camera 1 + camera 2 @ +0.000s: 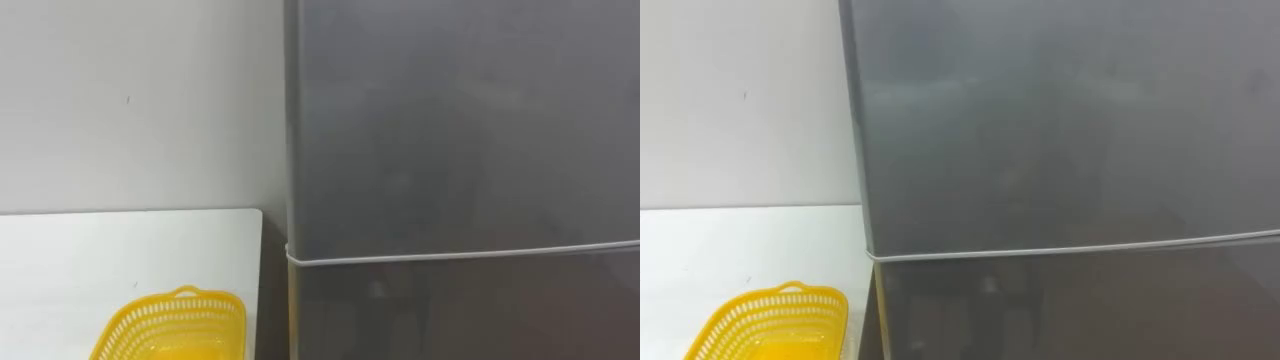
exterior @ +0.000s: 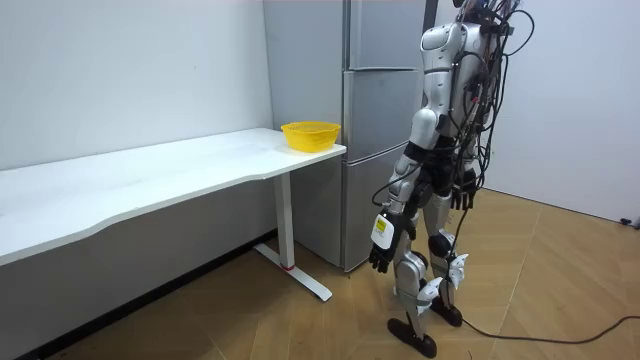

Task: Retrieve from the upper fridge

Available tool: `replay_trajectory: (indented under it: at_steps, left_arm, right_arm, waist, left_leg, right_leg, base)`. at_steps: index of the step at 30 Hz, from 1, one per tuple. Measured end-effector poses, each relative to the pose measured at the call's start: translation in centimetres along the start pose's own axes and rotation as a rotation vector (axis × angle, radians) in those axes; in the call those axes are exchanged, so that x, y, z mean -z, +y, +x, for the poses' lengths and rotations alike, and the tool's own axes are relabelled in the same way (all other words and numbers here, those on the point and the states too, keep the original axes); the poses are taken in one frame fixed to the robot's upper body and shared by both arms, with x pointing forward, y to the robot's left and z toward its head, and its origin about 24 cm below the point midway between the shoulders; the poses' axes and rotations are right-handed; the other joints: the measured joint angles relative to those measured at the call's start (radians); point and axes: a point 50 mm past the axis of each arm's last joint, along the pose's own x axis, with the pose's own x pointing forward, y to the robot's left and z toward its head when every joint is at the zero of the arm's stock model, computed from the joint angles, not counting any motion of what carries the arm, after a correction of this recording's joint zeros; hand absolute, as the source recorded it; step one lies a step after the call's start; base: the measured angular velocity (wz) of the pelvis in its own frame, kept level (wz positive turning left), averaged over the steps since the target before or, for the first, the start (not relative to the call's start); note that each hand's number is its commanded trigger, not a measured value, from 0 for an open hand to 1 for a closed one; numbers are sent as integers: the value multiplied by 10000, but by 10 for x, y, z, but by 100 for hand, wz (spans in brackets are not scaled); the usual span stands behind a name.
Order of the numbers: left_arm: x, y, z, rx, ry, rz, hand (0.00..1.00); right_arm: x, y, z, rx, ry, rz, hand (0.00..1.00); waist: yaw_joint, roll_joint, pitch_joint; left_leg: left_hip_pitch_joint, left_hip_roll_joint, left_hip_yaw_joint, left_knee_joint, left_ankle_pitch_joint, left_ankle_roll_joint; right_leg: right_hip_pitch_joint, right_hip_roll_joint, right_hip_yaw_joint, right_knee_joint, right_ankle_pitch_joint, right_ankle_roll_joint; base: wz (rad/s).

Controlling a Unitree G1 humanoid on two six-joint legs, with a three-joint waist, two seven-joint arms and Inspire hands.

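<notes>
A grey three-door fridge (image 1: pixel 460 120) stands straight ahead of me, and all of its doors are closed. A pale seam (image 1: pixel 460 256) divides one door from the door below (image 1: pixel 460 310). In the room view I stand upright, close to the fridge (image 2: pixel 380 100) and facing it. Both arms hang at my sides. My left hand (image 2: pixel 381 258) is at thigh height with relaxed fingers and holds nothing. My right hand (image 2: pixel 462 200) hangs by my hip, also empty.
A white table (image 1: pixel 120 250) runs along the wall to the fridge's left. A yellow mesh basket (image 1: pixel 175 325) sits on the table's end nearest the fridge. Open wooden floor (image 2: pixel 540 280) lies behind me.
</notes>
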Motion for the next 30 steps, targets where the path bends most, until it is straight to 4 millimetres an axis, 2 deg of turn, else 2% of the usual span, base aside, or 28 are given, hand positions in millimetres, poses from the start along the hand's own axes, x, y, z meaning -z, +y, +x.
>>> replay_trajectory:
  at_steps: [18,24,26,30]
  left_arm:
    - [1,0,0,6,35,-7,0]
    - [0,0,0,-249,18,-298,0]
    - [2,0,0,-394,64,-884,0]
    - [2,2,0,-561,66,-2241,0]
  right_arm:
    - [2,1,0,-16,92,14,0]
    - [3,0,0,153,66,364,0]
    - [3,-1,0,203,70,523,0]
    - [3,-2,0,356,46,573,0]
  waist:
    - [-37,37,-3]
    - [-74,17,1]
    - [-85,18,1]
    - [-53,79,-30]
  left_leg:
    - [11,-1,-19,12,0,0]
    - [-4,-18,-169,24,2,0]
    - [-4,-21,-218,23,1,0]
    - [3,-6,-243,26,1,-1]
  right_leg:
    - [24,0,8,1,0,0]
    - [80,2,-25,-3,-2,3]
    - [109,1,-184,-20,-2,3]
    - [122,9,-189,-21,-2,4]
  base:
    - [0]
    - [7]
    - [8]
    - [3]
